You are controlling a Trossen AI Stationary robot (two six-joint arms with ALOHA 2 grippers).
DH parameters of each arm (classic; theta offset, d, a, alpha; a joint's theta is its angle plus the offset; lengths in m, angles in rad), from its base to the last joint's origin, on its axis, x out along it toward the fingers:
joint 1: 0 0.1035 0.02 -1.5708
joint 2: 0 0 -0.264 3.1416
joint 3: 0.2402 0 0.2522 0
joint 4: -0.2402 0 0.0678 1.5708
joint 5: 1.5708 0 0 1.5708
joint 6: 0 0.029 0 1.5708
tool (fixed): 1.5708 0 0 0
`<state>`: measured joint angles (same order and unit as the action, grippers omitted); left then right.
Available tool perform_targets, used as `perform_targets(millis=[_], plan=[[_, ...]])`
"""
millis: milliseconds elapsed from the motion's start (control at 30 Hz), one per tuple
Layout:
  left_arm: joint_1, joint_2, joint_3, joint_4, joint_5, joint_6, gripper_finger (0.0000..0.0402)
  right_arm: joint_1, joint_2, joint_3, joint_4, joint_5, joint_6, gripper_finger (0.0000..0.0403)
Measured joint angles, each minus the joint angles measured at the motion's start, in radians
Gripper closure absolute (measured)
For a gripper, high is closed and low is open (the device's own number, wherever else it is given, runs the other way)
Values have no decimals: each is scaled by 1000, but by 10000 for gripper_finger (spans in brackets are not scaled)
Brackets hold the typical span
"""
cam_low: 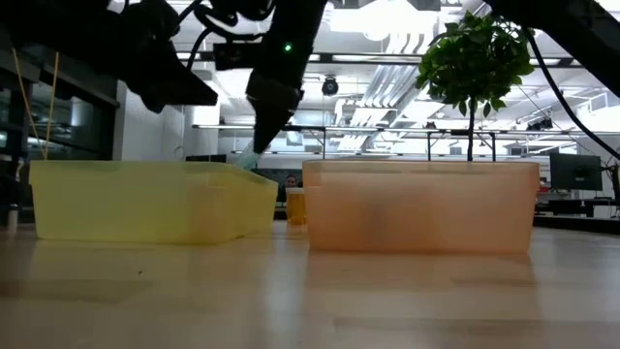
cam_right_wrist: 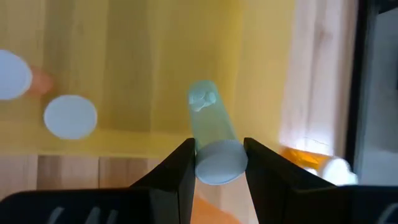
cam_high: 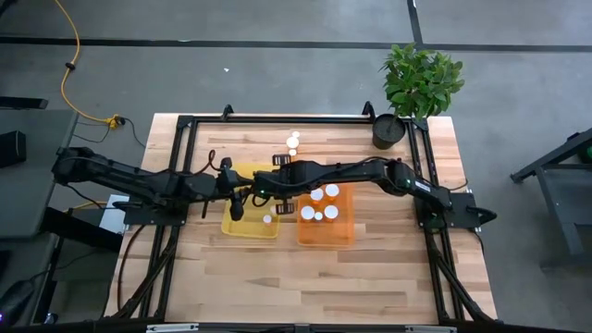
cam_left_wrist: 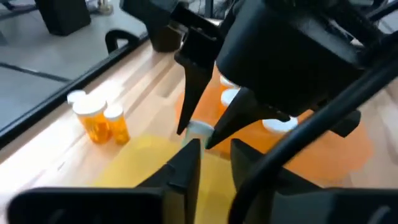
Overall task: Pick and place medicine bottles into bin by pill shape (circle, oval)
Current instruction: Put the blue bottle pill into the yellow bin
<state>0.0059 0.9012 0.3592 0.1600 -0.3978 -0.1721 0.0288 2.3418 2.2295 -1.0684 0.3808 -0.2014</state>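
The right hand [cam_right_wrist: 217, 163] is clamped on a medicine bottle [cam_right_wrist: 212, 134] above the yellow bin [cam_high: 250, 229], presumably to sort it by pill shape, while the left hand [cam_left_wrist: 214, 163] hovers alongside, slightly parted and empty.

Two bins sit side by side at the table's middle, with both arms meeting above the left one.

The left bin [cam_high: 250, 227] lies just beside the right bin [cam_high: 326, 222], nearer the left edge of the table [cam_high: 388, 277]. Three bottles [cam_high: 292, 142] stand outside the bins, behind them, toward the far edge. Five bottles [cam_high: 319, 205] stand inside the right bin; one capped bottle [cam_high: 268, 219] sits in the left bin. A potted plant [cam_high: 418, 88] stands at the far right corner. The right gripper [cam_right_wrist: 219, 163] hangs over the left bin, clamped on a bottle [cam_right_wrist: 211, 134]. The left gripper [cam_high: 237, 205] hovers over the same bin.
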Motion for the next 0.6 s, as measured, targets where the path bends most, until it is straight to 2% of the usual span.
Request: perform_targets(millis=[133,233,300,367,467,600], plan=[[0,-14,2,7,-3,0,348,3,-35,0,-111,12,47,297],[-3,-18,2,6,-8,0,345,4,-63,-6,-204,19,107,297],[-11,-20,2,12,-14,0,334,10,-103,-48,-204,32,134,297],[-21,-20,2,22,-12,-1,316,21,-170,-139,-156,39,149,297],[-36,-10,3,62,-14,0,281,38,-298,-347,-14,37,174,297],[-42,39,-5,132,-13,19,229,66,-506,-664,309,29,184,297]])
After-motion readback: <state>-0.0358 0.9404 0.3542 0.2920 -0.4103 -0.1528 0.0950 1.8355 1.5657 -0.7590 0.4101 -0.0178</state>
